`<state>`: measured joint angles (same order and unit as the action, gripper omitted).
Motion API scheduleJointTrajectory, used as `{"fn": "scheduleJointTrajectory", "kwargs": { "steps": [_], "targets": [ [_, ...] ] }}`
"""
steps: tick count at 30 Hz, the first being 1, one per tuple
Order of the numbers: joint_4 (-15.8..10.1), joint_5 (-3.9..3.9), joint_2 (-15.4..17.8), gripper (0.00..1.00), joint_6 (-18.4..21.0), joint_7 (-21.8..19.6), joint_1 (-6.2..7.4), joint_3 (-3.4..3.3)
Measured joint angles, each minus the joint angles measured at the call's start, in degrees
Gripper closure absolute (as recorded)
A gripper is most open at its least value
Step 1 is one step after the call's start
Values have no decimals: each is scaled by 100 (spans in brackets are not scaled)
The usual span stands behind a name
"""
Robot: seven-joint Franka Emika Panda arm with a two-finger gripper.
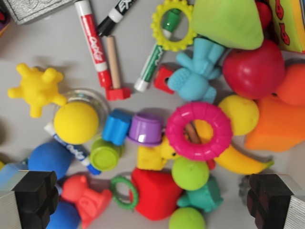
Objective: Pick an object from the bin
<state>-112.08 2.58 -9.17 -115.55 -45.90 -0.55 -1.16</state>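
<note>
While the gripper hangs with jaws wide apart, holding nothing, the toys lie heaped on the bin floor. Between the fingertips sit a red block and what may be a green ball.

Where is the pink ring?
The pink ring lies right of centre in the wrist view, between the purple cup and yellow ball, over the banana.

Count in view: 3 rings – yellow, pink, small green. 4 dry-erase markers – red, green, black, blue. 2 green balls, 1 yellow ball, 1 banana, 1 blue figure.
</note>
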Motion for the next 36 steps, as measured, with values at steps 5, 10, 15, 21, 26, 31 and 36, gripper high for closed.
{"fn": "scheduleJointTrajectory", "kwargs": {
  "steps": [5,10,15,21,26,31,36],
  "targets": [
    [0,0,0,0,0,0,0,0],
    [0,0,0,0,0,0,0,0],
    [0,0,0,0,0,-5,0,0],
    [0,0,-2,0,0,-47,0,1],
    [0,-1,-12,0,0,-116,5,4],
    [0,-4,-34,0,-12,-222,13,11],
    [2,-11,-59,0,-36,-357,29,15]
  ]
}}
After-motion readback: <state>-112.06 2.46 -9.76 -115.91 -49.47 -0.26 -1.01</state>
